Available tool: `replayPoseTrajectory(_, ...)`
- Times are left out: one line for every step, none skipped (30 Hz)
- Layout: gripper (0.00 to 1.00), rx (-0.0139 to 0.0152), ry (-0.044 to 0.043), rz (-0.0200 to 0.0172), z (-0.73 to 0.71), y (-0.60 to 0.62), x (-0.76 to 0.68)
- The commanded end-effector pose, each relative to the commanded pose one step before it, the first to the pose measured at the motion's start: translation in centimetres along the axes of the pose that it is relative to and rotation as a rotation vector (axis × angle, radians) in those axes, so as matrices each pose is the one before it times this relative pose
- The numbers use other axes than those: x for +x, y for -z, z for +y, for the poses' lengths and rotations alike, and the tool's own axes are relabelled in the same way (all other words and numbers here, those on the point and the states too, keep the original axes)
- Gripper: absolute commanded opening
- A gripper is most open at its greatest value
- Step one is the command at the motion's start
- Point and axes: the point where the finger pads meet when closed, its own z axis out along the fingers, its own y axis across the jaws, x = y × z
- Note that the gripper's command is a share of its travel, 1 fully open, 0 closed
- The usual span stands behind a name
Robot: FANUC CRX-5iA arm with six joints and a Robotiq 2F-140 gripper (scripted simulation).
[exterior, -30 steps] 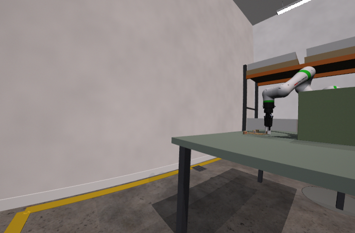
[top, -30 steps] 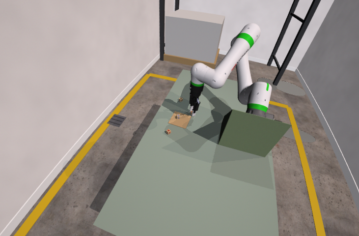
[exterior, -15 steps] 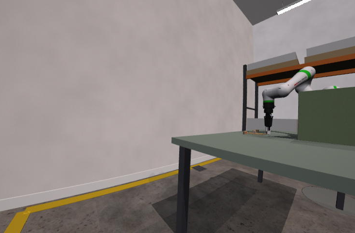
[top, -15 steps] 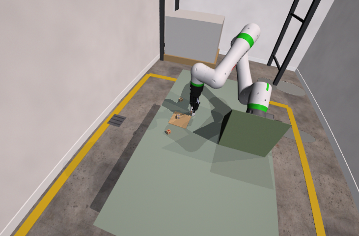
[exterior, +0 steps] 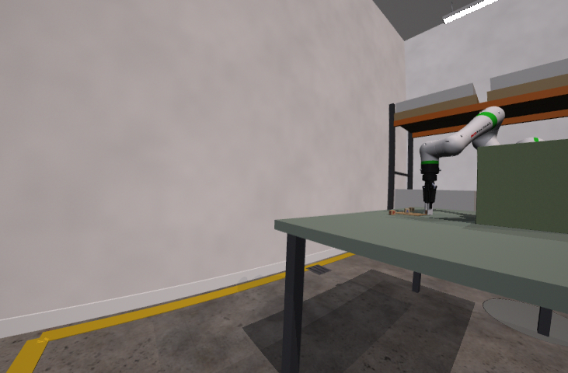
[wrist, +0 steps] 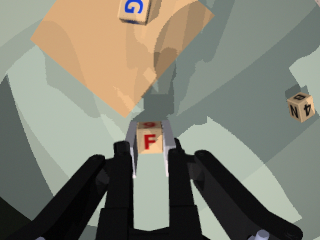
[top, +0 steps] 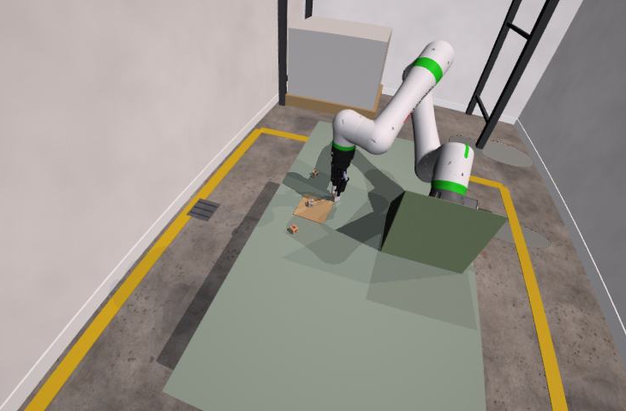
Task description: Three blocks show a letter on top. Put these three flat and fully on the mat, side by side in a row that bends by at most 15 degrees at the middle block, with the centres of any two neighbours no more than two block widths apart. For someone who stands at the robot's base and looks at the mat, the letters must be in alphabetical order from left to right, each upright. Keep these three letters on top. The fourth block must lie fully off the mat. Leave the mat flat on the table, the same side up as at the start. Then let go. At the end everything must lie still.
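A block with a red F (wrist: 150,144) (top: 333,195) is between the fingers of my gripper (wrist: 150,133) (top: 336,197) (exterior: 429,211), which touch both its sides. It is off the mat, by its corner; whether it touches the table is unclear. The orange mat (top: 306,215) (wrist: 85,55) lies flat. A block with a blue G on top (top: 310,203) (exterior: 407,210) (wrist: 134,9) stands on it. A block showing B, N and 4 (wrist: 300,107) (top: 314,173) lies off the mat. A block with a red mark on top (top: 293,229) (exterior: 392,212) lies off the opposite side; its letter is too small to read.
A large green box (top: 442,232) (exterior: 526,189) stands on the table (top: 323,319) (exterior: 381,233), in front of the arm's base. The table's long edge runs a short way beyond the far block and the red-marked block.
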Motion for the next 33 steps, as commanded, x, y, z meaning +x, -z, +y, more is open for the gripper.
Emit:
replayPoseTrajectory(0.13, 0.00006, -0.00001, 0.00017, -0.006, 0.008, 0.011)
replayPoseTrajectory(0.13, 0.00000, 0.00000, 0.00000, 0.000, 0.000, 0.000)
replayPoseTrajectory(0.13, 0.00000, 0.00000, 0.00000, 0.000, 0.000, 0.000)
replayPoseTrajectory(0.13, 0.00000, 0.00000, 0.00000, 0.000, 0.000, 0.000)
replayPoseTrajectory(0.13, 0.00000, 0.00000, 0.00000, 0.000, 0.000, 0.000)
replayPoseTrajectory(0.13, 0.00000, 0.00000, 0.00000, 0.000, 0.000, 0.000)
replayPoseTrajectory(0.13, 0.00000, 0.00000, 0.00000, 0.000, 0.000, 0.000)
replayPoseTrajectory(0.13, 0.00000, 0.00000, 0.00000, 0.000, 0.000, 0.000)
replayPoseTrajectory(0.13, 0.00000, 0.00000, 0.00000, 0.000, 0.000, 0.000)
replayPoseTrajectory(0.13, 0.00000, 0.00000, 0.00000, 0.000, 0.000, 0.000)
replayPoseTrajectory(0.13, 0.00000, 0.00000, 0.00000, 0.000, 0.000, 0.000)
replayPoseTrajectory(0.13, 0.00000, 0.00000, 0.00000, 0.000, 0.000, 0.000)
replayPoseTrajectory(0.13, 0.00000, 0.00000, 0.00000, 0.000, 0.000, 0.000)
replayPoseTrajectory(0.13, 0.00000, 0.00000, 0.00000, 0.000, 0.000, 0.000)
replayPoseTrajectory(0.13, 0.00000, 0.00000, 0.00000, 0.000, 0.000, 0.000)
replayPoseTrajectory(0.13, 0.00000, 0.00000, 0.00000, 0.000, 0.000, 0.000)
replayPoseTrajectory(0.13, 0.00000, 0.00000, 0.00000, 0.000, 0.000, 0.000)
replayPoseTrajectory(0.13, 0.00000, 0.00000, 0.00000, 0.000, 0.006, 0.000)
replayPoseTrajectory(0.13, -0.00001, -0.00001, 0.00000, 0.001, 0.038, 0.000)
replayPoseTrajectory(0.13, -0.00002, -0.00001, 0.00000, 0.001, 0.096, 0.000)
replayPoseTrajectory(0.13, 0.00000, 0.00000, 0.00000, 0.000, 0.170, 0.000)
replayPoseTrajectory(0.13, 0.00002, 0.00001, 0.00001, -0.001, 0.254, 0.000)
replayPoseTrajectory(0.13, 0.00000, 0.00000, 0.00000, 0.000, 0.000, 0.000)
replayPoseTrajectory(0.13, 0.00000, 0.00000, 0.00000, 0.000, 0.000, 0.000)
replayPoseTrajectory(0.13, -0.00001, 0.00000, 0.00000, 0.000, 0.345, 0.000)
replayPoseTrajectory(0.13, -0.00001, -0.00001, 0.00000, 0.000, 0.436, 0.000)
replayPoseTrajectory(0.13, 0.00000, 0.00000, 0.00000, 0.000, 0.523, 0.000)
replayPoseTrajectory(0.13, 0.00002, 0.00001, 0.00000, -0.001, 0.602, 0.000)
replayPoseTrajectory(0.13, -0.00002, -0.00001, 0.00000, 0.001, 0.672, 0.000)
replayPoseTrajectory(0.13, 0.00000, 0.00000, 0.00000, 0.000, 0.726, 0.000)
replayPoseTrajectory(0.13, 0.00000, 0.00000, 0.00000, 0.000, 0.763, 0.000)
replayPoseTrajectory(0.13, 0.00001, 0.00000, 0.00000, 0.000, 0.781, 0.000)
replayPoseTrajectory(0.13, -0.00001, -0.00001, 0.00000, 0.001, 0.778, 0.000)
